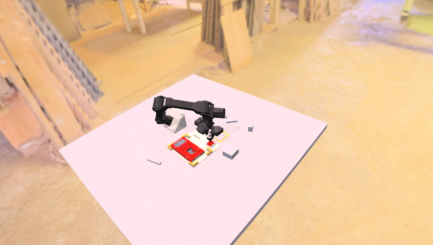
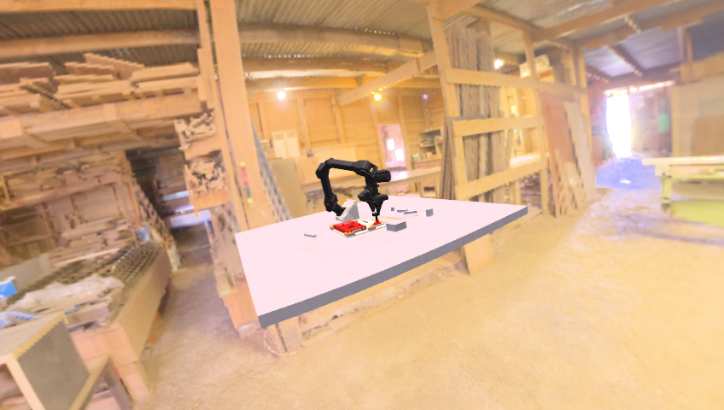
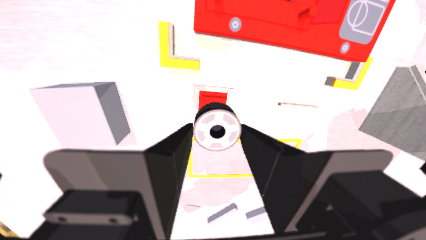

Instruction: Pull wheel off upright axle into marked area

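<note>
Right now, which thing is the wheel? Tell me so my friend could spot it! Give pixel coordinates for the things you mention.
On the big pale table [image 1: 170, 194] [image 2: 355, 264], find the black robot arm [image 1: 185, 104] [image 2: 347, 165] and follow it down to its hand [image 3: 217, 131]. Pinched there is the small wheel [image 3: 204, 136], a black tire with a whitish, round face. Unlike the boxy gray blocks nearby, it's round with a dark hole in the middle.

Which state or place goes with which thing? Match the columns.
1. wheel
2. large red block
3. yellow outline
4. gripper

A. drawn flat on the table
B. shut on something
C. between the fingertips
D. framed by yellow corner brackets

Pairs: wheel – C; large red block – D; yellow outline – A; gripper – B.
</note>
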### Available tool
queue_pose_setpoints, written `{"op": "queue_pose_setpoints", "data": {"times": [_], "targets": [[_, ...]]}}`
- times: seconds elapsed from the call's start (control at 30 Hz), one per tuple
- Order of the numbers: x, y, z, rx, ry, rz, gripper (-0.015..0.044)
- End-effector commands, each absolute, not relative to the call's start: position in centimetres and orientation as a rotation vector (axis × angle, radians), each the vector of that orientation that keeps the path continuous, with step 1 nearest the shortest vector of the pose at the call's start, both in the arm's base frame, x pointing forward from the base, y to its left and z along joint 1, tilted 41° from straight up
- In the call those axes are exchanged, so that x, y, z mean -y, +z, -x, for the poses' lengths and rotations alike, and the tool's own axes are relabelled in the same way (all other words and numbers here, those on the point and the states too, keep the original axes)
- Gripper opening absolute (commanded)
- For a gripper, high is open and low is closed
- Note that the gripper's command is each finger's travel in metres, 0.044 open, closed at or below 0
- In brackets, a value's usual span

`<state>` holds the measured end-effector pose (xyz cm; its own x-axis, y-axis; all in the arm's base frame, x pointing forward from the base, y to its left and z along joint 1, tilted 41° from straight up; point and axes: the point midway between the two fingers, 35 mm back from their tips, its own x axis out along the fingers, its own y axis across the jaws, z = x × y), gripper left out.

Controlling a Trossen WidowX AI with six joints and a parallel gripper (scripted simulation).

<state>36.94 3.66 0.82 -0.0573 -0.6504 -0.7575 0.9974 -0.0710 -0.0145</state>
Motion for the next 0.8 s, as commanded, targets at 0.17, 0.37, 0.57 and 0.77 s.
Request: {"op": "queue_pose_setpoints", "data": {"times": [0.17, 0.37, 0.57, 0.77], "targets": [[-3.99, 1.15, -37.1, -0.663, -1.535, -0.701, 0.0], [-4.11, 1.3, -37.1, -0.663, -1.535, -0.701, 0.0], [-4.24, 1.46, -37.1, -0.663, -1.535, -0.7, 0.0], [-4.37, 1.61, -37.1, -0.664, -1.535, -0.7, 0.0]]}}
